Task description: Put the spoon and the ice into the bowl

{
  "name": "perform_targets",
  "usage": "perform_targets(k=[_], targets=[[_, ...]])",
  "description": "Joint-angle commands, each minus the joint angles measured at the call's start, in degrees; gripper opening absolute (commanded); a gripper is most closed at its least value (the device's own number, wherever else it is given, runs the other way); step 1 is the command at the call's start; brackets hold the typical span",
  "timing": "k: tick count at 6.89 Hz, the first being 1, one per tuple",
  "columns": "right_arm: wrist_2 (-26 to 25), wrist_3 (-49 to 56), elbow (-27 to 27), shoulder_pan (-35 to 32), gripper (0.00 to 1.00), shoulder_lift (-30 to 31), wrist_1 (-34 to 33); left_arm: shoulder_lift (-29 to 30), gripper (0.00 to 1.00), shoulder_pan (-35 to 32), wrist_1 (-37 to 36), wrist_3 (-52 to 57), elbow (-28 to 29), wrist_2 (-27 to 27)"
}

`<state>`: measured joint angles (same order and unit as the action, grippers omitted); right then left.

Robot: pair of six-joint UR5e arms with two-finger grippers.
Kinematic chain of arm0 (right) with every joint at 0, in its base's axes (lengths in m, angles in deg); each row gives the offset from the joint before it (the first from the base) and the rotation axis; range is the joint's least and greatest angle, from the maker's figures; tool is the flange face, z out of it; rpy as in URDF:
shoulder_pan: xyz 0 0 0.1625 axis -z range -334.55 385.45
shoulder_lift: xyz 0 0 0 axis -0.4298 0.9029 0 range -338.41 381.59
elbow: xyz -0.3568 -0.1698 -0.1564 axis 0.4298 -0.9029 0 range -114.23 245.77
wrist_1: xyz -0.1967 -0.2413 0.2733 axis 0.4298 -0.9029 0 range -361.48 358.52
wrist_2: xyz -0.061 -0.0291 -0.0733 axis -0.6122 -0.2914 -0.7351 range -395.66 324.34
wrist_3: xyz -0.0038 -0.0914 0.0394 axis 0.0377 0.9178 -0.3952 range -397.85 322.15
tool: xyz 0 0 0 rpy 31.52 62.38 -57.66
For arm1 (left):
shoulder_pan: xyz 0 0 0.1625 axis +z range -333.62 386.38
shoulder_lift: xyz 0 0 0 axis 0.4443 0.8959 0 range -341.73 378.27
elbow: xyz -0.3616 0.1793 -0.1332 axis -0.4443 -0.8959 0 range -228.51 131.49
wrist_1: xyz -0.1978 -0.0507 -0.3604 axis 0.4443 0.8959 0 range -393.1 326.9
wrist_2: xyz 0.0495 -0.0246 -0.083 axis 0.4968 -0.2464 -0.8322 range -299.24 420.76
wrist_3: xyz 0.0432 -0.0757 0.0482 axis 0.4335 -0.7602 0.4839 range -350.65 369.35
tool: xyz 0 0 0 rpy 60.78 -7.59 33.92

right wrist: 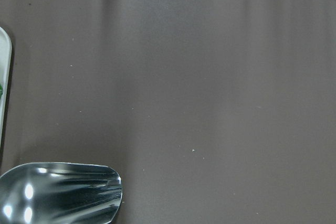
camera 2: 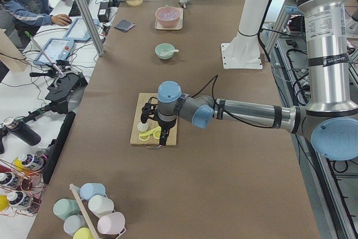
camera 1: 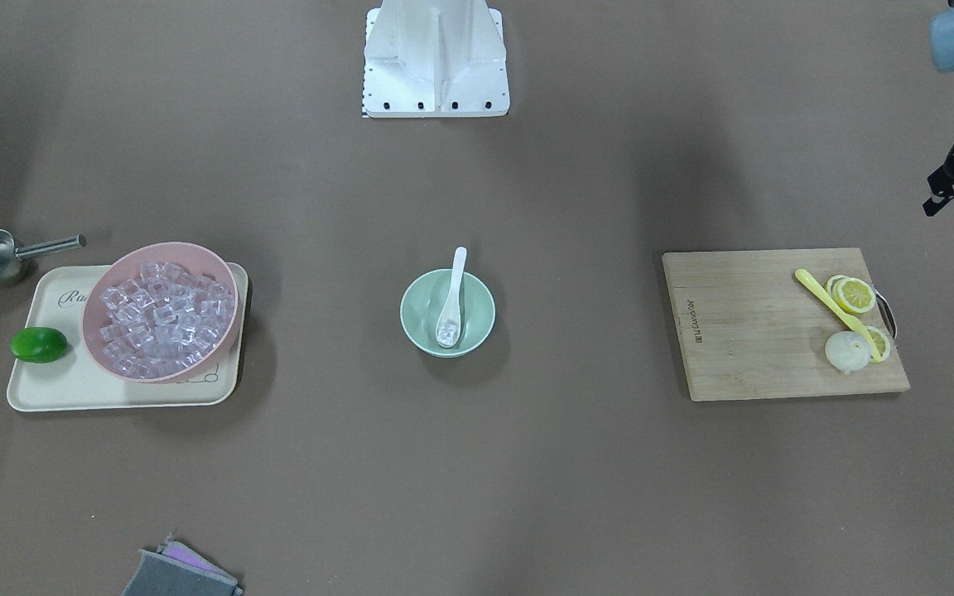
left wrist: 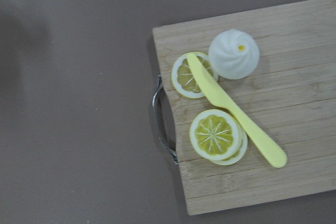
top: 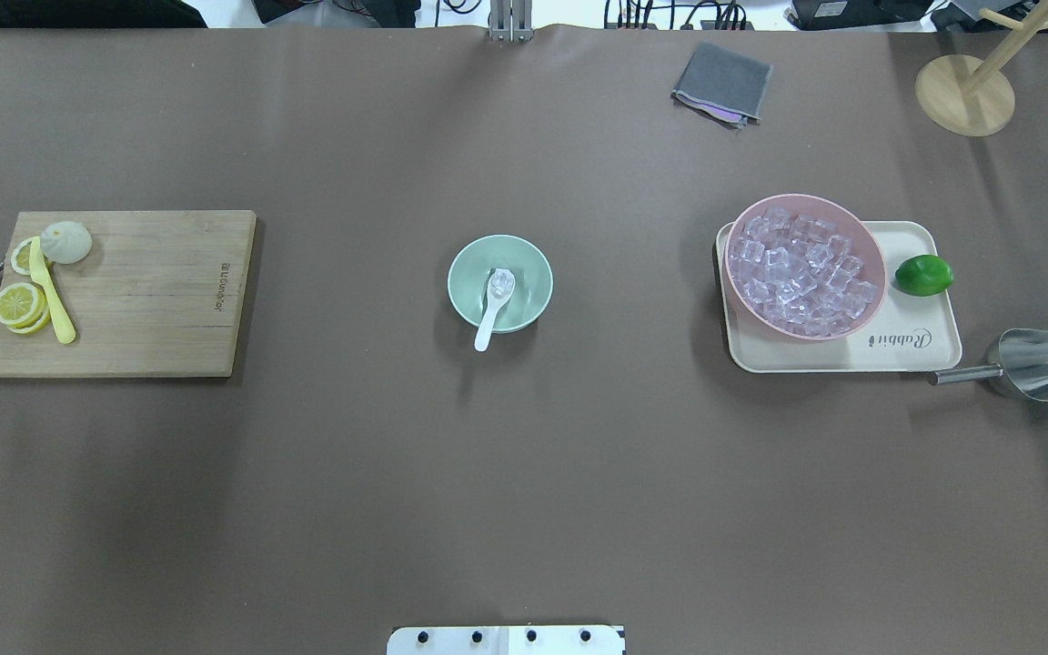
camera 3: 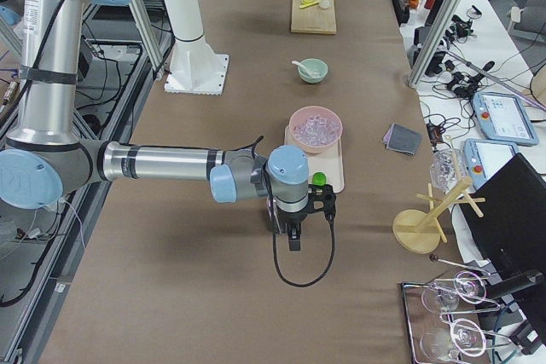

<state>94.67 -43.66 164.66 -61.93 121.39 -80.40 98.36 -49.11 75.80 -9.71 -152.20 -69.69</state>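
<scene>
The white translucent spoon [camera 1: 450,302] lies in the mint-green bowl [camera 1: 411,310] at the table's middle, its handle resting over the rim on the robot's side. One clear ice cube [camera 1: 446,333] sits in the spoon's scoop. The overhead view shows the same spoon [top: 491,305], ice [top: 501,283] and bowl [top: 465,264]. My left gripper [camera 2: 159,140] hangs over the cutting board's handle end; it is open. My right gripper [camera 3: 293,240] hangs over bare table near the metal scoop; it is open. Both are far from the bowl.
A pink bowl [top: 797,198] full of ice cubes stands on a cream tray [top: 933,350] beside a lime [top: 923,275]. A metal scoop [top: 1033,362] lies by the tray. A cutting board [top: 151,300] holds lemon slices, a yellow knife [top: 53,293] and a white bun. A grey cloth [top: 722,82] lies at the far edge.
</scene>
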Motion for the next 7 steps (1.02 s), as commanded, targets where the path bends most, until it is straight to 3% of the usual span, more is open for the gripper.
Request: perform_targets(k=[1, 7], targets=[[0.27, -0.34, -0.02, -0.33, 1.0, 0.66, -0.1, -0.11, 0.98, -2.64, -0.26, -0.37, 0.25, -0.68], [1.86, 0.0, 1.83, -0.33, 1.0, 0.75, 0.34, -0.55, 0.98, -2.83, -0.44, 0.07, -0.55, -3.06]])
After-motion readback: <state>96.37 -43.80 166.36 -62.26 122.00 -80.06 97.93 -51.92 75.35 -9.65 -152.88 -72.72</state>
